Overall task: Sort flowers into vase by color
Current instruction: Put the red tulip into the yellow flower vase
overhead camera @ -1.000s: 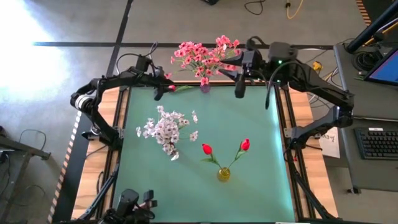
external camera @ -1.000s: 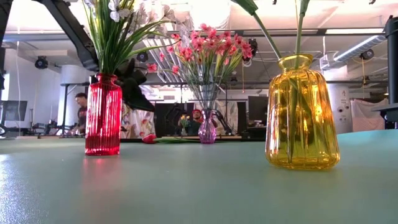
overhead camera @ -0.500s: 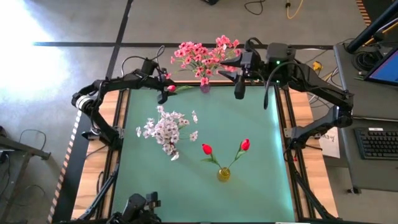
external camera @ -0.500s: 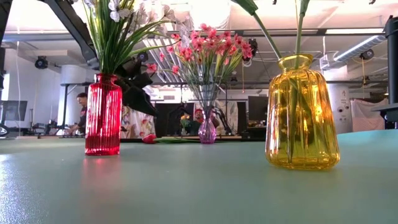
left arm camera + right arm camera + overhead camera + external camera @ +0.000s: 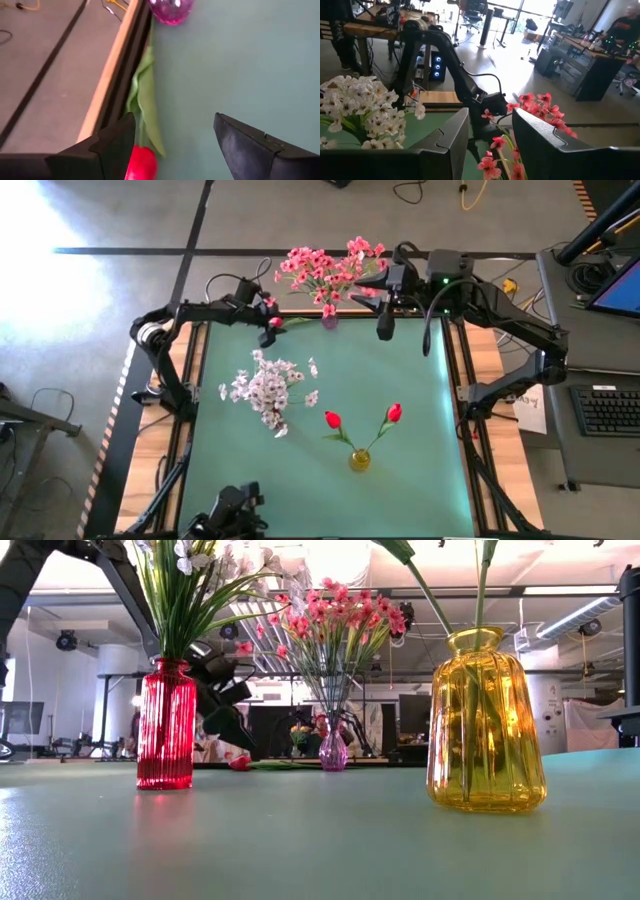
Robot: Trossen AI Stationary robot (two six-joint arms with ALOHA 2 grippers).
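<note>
your left arm reaches along the table's far edge, its gripper (image 5: 266, 323) standing wide open over a loose red bud (image 5: 140, 163) that lies flat on the mat (image 5: 400, 380), nothing held. that bud's stem runs along the raised far rim (image 5: 112, 75) toward the small purple vase (image 5: 329, 321) of pink flowers (image 5: 325, 268), so room is tight there. the red vase (image 5: 166, 723) of white flowers (image 5: 266, 388) stands mid-left, the yellow vase (image 5: 359, 461) with two red buds (image 5: 333, 420) near the front. open mat lies to the right. your right gripper (image 5: 384, 308) hovers just right of the pink flowers, fingers partly apart and empty
</note>
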